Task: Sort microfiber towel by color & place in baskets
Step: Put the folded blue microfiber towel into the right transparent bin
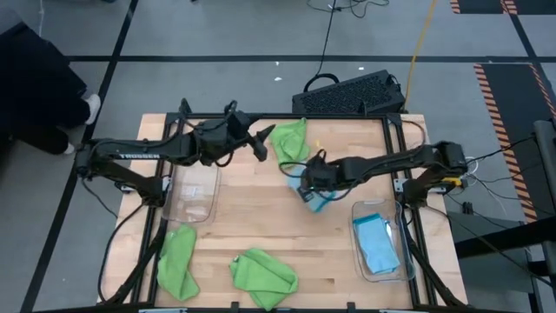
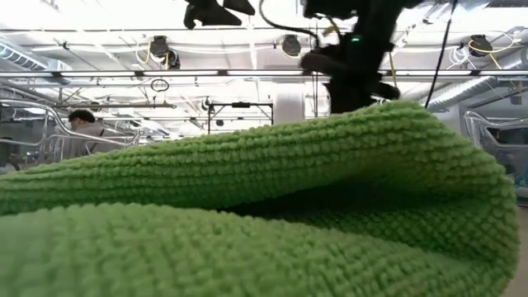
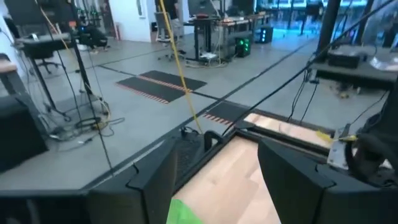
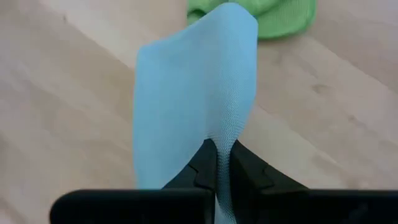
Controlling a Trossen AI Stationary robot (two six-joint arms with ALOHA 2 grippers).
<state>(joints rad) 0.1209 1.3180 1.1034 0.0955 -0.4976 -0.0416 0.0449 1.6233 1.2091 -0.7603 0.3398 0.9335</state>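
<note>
right pincer | clamped on blue towel, lifted above table | left pincer | spread open, holding nothing, beside green towel

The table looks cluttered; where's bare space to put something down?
Bare wood lies between the left clear bin and the right bin, above the front green towels. It is crowded at the back, around the green towel and the right gripper holding a blue towel.

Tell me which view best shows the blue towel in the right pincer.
Right wrist view: the blue towel hangs pinched in the right pincer. High view shows it small; the low and left wrist views miss it.
</note>
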